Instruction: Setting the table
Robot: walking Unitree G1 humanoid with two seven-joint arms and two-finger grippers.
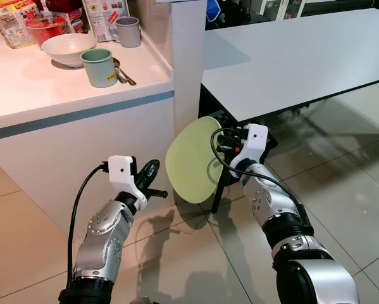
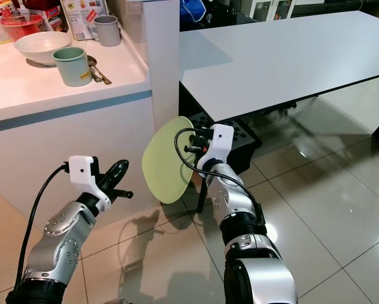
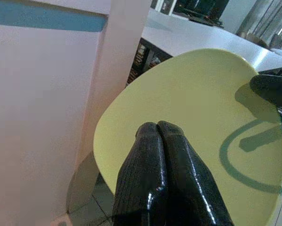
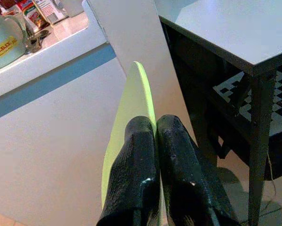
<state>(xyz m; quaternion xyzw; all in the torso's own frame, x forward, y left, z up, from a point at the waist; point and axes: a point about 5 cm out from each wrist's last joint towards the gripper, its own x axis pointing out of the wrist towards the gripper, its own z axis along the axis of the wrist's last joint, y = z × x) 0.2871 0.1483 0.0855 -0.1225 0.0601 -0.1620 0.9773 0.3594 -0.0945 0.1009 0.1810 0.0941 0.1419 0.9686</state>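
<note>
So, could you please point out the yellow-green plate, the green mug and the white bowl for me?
yellow-green plate (image 1: 188, 166), left eye view, middle of its face.
green mug (image 1: 100, 68), left eye view, its side wall.
white bowl (image 1: 68, 49), left eye view, its inside.

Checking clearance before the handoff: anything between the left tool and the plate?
Nothing. In the left eye view, the white cabinet panel shows in the gap between the shut left tool and the yellow-green plate, which the right tool pinches by its rim.
</note>
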